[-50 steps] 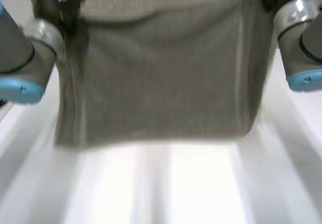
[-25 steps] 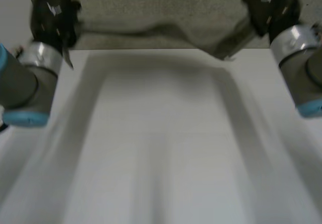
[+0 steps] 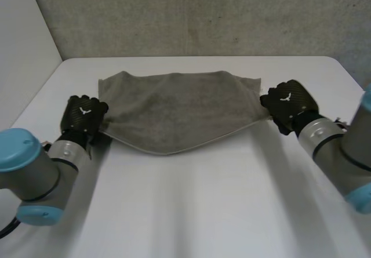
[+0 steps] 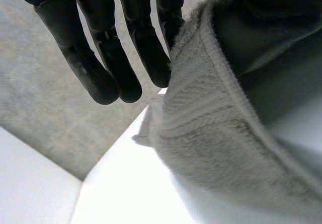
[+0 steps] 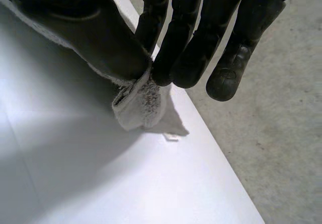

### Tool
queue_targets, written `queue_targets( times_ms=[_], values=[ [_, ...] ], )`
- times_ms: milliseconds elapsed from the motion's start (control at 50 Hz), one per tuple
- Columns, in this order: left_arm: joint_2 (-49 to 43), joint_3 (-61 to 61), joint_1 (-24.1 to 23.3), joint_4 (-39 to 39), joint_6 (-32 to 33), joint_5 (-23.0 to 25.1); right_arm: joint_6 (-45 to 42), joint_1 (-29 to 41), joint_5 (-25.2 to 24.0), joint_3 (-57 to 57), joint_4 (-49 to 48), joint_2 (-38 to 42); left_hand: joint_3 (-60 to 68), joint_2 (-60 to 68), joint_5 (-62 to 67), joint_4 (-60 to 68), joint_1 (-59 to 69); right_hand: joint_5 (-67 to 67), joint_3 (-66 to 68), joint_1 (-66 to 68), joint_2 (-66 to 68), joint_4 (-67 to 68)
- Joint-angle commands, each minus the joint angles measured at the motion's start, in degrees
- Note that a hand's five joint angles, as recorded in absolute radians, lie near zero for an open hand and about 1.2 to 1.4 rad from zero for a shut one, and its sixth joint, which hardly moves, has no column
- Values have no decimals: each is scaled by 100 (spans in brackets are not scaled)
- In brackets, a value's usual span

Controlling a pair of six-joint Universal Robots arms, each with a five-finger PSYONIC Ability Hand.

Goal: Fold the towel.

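A grey towel (image 3: 179,110) lies spread on the white table (image 3: 203,211), its near edge sagging toward me in the middle. My left hand (image 3: 84,116) is at the towel's near left corner. In the left wrist view the towel's hem (image 4: 211,133) runs up between the fingers (image 4: 100,58) and the thumb, pinched there. My right hand (image 3: 288,102) is at the near right corner. In the right wrist view the towel corner (image 5: 143,100) pokes out just above the table from between the thumb and the fingers (image 5: 201,32).
A grey wall (image 3: 203,14) stands behind the table's far edge and a white wall (image 3: 23,49) at the left. Beyond the table's right edge, a grey floor (image 5: 282,123) lies below. Bare table stretches in front of the towel.
The towel hung lifted close to the camera with both hands high. Both hands have swung forward and down, and the towel now lies on the table.
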Motion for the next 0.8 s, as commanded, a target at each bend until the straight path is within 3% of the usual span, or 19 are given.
queue_targets(
  times_ms=[20, 160, 200, 400, 500, 540, 620, 660, 800],
  values=[
    [1303, -717, 253, -46, 200, -8, 8, -306, -66, 268, 1071, -1359, -874, -629, -1515, -664, -212, 262, 331, 335, 326, 346],
    [2695, -1229, 270, -371, 165, 106, -10, -728, -110, 216, 1818, -2326, -874, -629, -1515, -664, -212, 262, 331, 335, 326, 346],
    [3308, -1412, 279, -599, 139, 324, -19, -852, -136, 172, 1996, -2530, -874, -629, -1515, -664, -212, 262, 331, 335, 326, 346],
    [3733, -1519, 464, -907, 121, 730, -28, -1283, -593, -92, 2304, -2785, -874, -629, -1515, -664, -212, 262, 331, 335, 326, 346],
    [3170, -1422, 569, -890, 121, 835, -176, -1222, -734, -109, 2216, -2033, -874, -629, -1515, -664, -212, 262, 331, 335, 326, 346],
    [2400, -1116, 560, -881, 174, 914, -255, -1195, -717, -170, 2216, -1716, -874, -629, -1515, -664, -212, 262, 331, 335, 326, 346],
    [1729, -736, 516, -881, 174, 888, -362, -1055, -655, -443, 2119, -1106, -874, -629, -1515, -664, -212, 262, 331, 335, 326, 346],
    [1038, -282, 464, -872, 174, 871, -335, -854, -515, -845, 1997, -407, -874, -629, -1515, -664, -212, 262, 331, 335, 326, 346],
    [-106, 746, 367, -925, 191, 835, -335, -510, 119, -1726, 1794, 818, -874, -629, -1515, -664, -212, 262, 331, 335, 326, 346]
  ],
)
